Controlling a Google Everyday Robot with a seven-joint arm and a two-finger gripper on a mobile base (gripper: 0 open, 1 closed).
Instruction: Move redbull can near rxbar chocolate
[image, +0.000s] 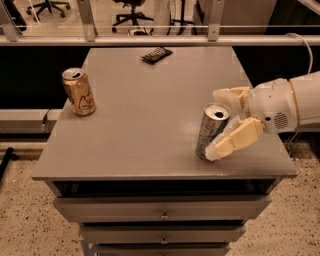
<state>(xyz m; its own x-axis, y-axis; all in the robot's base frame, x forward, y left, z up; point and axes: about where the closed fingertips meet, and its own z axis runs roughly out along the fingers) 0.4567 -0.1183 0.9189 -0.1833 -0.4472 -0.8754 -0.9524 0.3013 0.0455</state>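
Note:
The redbull can, slim, silver and blue with an open top, stands near the front right of the grey table. My gripper reaches in from the right, open, with its cream fingers on either side of the can. The near finger lies against the can's lower right side and the far finger sits just behind its top. The rxbar chocolate, a flat dark wrapper, lies at the far edge of the table, well away from the can.
An orange-gold can stands at the table's left side. The table is a drawer cabinet with drawers below its front edge. A metal rail runs behind it, with office chairs beyond.

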